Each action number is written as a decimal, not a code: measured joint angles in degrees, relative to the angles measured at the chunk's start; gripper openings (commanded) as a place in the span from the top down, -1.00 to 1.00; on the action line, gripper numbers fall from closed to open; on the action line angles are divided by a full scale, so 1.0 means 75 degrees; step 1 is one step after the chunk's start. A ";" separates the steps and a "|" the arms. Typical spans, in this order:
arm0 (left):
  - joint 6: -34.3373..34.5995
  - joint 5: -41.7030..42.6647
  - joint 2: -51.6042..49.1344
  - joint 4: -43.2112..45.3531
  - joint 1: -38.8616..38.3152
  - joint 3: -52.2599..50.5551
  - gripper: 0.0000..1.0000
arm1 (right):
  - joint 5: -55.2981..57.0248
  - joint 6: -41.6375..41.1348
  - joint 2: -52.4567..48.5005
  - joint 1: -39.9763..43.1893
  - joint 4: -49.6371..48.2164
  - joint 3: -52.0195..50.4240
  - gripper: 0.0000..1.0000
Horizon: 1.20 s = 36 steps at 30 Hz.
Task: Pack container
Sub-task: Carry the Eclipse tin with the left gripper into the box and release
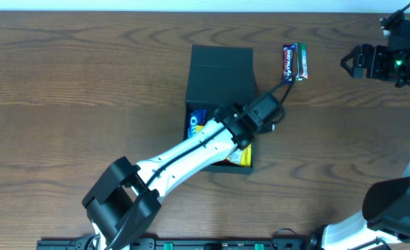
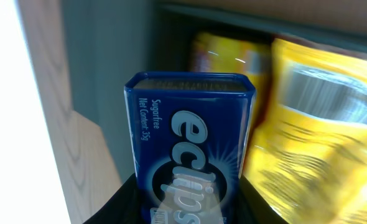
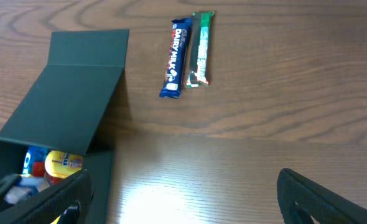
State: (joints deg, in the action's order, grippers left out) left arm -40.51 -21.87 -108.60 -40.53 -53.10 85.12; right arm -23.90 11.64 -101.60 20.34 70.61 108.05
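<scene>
A dark brown wood-grain table (image 1: 87, 83) fills every view; near its middle sits the container (image 1: 222, 66), a matte dark teal-black square cardboard box with a hinged flap lid. The lid is thrown open towards the far edge of the table, leaving the inside open to view from above.

The white left arm reaches from the near left corner across the open box; the left gripper (image 2: 190, 208) is clenched on a blue rectangular mint tin (image 2: 190, 143) printed "eclipse" and "Sugarfree", a dark finger on either side of it. The tin stands upright above the box interior; whether it touches anything below cannot be told. Beside it lie glossy yellow snack packets (image 2: 320, 124), blurred in the left wrist view; a blue snack packet (image 1: 197, 123) lies at the left side of the box.

Right of the lid, on the bare table, lie a blue Dairy Milk chocolate bar (image 1: 288, 62) and a green wrapped bar (image 1: 301, 61), side by side and touching.

The right gripper (image 1: 349, 62) hangs at the far right, well apart from the container; its jaws are spread wide and hold nothing.
</scene>
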 measured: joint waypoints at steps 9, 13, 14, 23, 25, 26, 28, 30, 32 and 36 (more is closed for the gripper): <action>0.0236 -0.0154 0.0000 0.0157 -0.0286 -0.0396 0.88 | -0.0093 -0.0029 0.0000 0.0000 0.0009 0.0000 -0.89; 0.0472 -0.0204 0.0000 0.0533 -0.0207 -0.0417 0.88 | -0.0128 -0.0029 0.0000 0.0000 0.0044 0.0000 -0.89; 0.0513 -0.0219 0.0000 0.0629 -0.0195 -0.0417 0.88 | -0.0131 -0.0029 0.0000 0.0000 0.0044 0.0000 -0.89; 0.0676 -0.0286 0.0000 0.0799 -0.0149 -0.0417 -0.31 | -0.0137 -0.0032 0.0000 0.0000 0.0131 0.0000 -0.89; 0.0644 -0.0309 0.0000 0.0755 -0.0102 -0.0420 -0.56 | -0.0143 -0.0032 0.0000 0.0000 0.0137 0.0000 -0.89; 0.0647 -0.0323 0.0000 0.0726 -0.0082 -0.0420 -0.68 | -0.0146 -0.0029 0.0000 0.0000 0.0143 0.0000 -0.89; 0.0662 -0.0373 0.0000 0.0664 -0.0052 -0.0423 -0.95 | -0.0154 -0.0032 0.0000 0.0000 0.0152 0.0000 -0.89; 0.0685 -0.0411 0.0000 0.0662 -0.0044 -0.0425 -0.95 | -0.0157 -0.0032 0.0000 0.0000 0.0154 0.0000 -0.89; 0.0714 -0.0455 0.0000 0.0662 -0.0041 -0.0425 -0.97 | -0.0157 -0.0029 0.0000 0.0000 0.0154 0.0000 -0.89; 0.0723 -0.0758 0.0000 0.0729 -0.0041 -0.0425 -0.99 | -0.0157 -0.0032 0.0000 0.0000 0.0163 0.0000 -0.89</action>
State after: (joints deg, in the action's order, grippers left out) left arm -35.09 -27.55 -108.60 -35.07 -53.41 81.93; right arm -25.08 11.40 -101.60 20.34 71.83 108.05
